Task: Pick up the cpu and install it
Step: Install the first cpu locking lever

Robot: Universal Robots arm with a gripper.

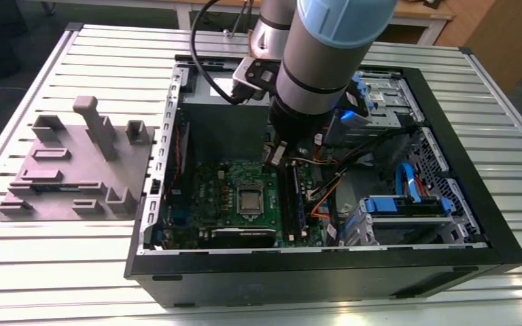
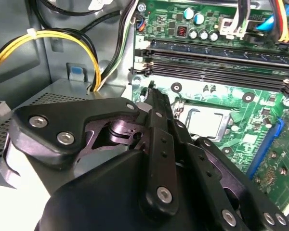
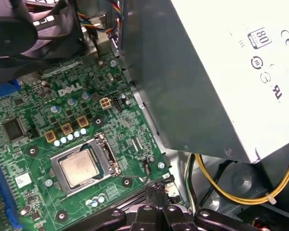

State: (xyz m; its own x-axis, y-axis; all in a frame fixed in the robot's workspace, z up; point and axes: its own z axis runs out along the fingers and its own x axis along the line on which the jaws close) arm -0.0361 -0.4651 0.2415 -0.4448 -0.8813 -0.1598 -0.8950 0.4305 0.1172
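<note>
Item: cpu (image 3: 80, 168), seated in the motherboard (image 3: 48, 130) socket. Gripper (image 2: 151, 96): fingers together, holding nothing, hovering just beside the socket. You appear past placement; confirm seating.

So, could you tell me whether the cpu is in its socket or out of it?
In: the cpu lies flat inside the socket frame on the motherboard, silver top up.

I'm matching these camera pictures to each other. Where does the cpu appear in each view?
Exterior view: the cpu sits in the socket at the middle of the motherboard.
First wrist view: cpu, in its socket frame.
Second wrist view: pale square past the gripper.
Shared landmark: the grey power supply box.
</note>
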